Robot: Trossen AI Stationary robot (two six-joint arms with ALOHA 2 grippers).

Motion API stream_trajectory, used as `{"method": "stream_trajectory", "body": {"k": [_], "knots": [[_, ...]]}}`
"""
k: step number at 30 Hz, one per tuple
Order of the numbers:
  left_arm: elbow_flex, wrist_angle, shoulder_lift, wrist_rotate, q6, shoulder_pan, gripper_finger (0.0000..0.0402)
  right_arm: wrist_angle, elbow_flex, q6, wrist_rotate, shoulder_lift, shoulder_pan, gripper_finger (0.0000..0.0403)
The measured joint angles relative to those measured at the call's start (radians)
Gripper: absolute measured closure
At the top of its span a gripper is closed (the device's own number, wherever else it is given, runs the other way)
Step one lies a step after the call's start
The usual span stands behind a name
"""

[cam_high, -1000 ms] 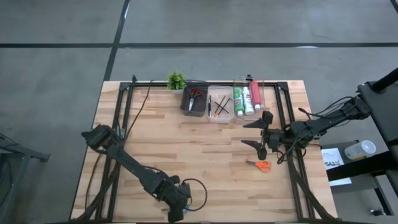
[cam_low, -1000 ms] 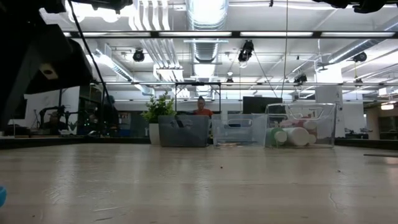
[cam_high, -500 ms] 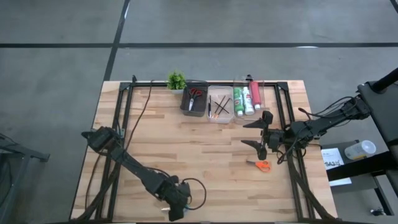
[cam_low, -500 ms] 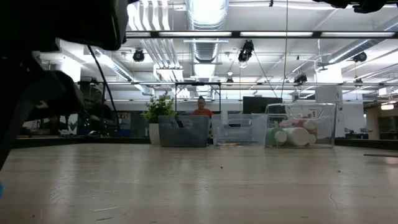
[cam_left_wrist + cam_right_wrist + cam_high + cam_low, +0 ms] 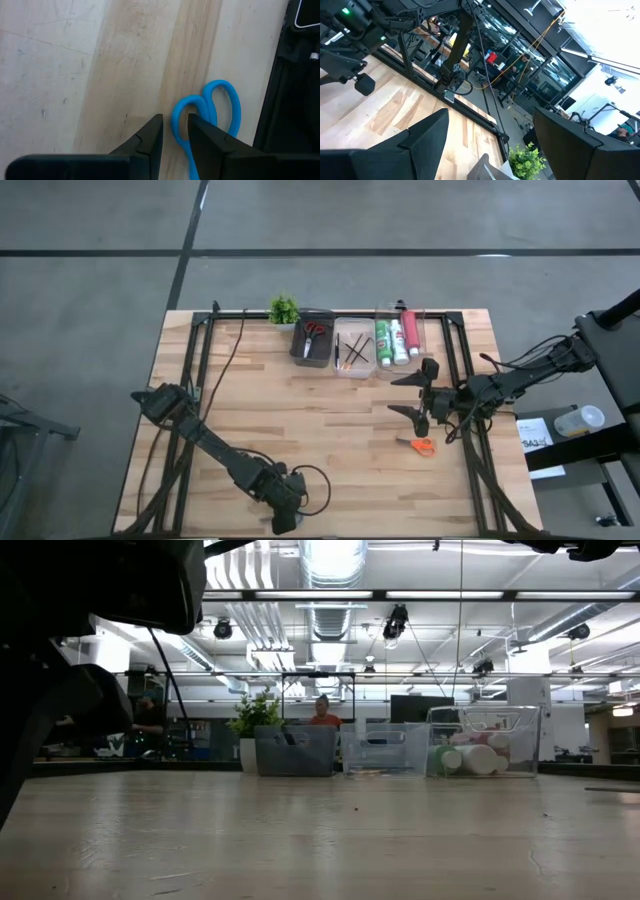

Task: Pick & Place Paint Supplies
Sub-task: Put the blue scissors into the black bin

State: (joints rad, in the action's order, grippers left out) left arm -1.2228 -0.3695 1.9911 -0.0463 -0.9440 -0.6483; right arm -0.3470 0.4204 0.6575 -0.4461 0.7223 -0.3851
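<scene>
Left gripper (image 5: 175,134) low at the near edge of the wooden table (image 5: 300,430), fingers a narrow gap apart, astride one loop of the blue-handled scissors (image 5: 212,117); cannot tell if the pads touch the plastic, nothing lifted. Scissors lie flat on the boards, just beside the black frame rail at the near edge. Judged step: taking hold of this pair. Next move calls for closing on the loop, a straight lift, then a long carry to the far bins. Right gripper (image 5: 418,393) hovers right of centre, fingers spread wide, empty; small orange-handled scissors (image 5: 422,445) lie on the table just near of it, not yet picked. Far edge: dark grey bin (image 5: 311,340) with red-handled scissors (image 5: 315,330), clear bin (image 5: 354,347) with thin dark brushes, clear bin (image 5: 400,333) with green, white and pinkish-red tubes. Small green potted plant (image 5: 284,309) left of the bins. Possible hindrance: rail and trailing cable close to the grasp.
</scene>
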Motion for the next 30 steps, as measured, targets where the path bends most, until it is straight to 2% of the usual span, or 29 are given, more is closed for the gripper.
{"method": "stream_trajectory", "body": {"k": [9, 24, 30], "knots": [[0.0, 0.007, 0.0, 0.0, 0.002, 0.002, 0.0306, 0.0, 0.0, 0.004, 0.0, 0.0, 0.0, 0.0115], [0.0, 0.03, 0.01, 0.001, 0.023, 0.006, 0.0394, 0.0, 0.0, 0.003, 0.0, 0.0, -0.001, 0.0115], [0.0, 0.03, 0.01, 0.001, 0.023, 0.006, 0.0388, 0.0, 0.0, 0.003, 0.0, 0.0, -0.001, 0.0115]]}}
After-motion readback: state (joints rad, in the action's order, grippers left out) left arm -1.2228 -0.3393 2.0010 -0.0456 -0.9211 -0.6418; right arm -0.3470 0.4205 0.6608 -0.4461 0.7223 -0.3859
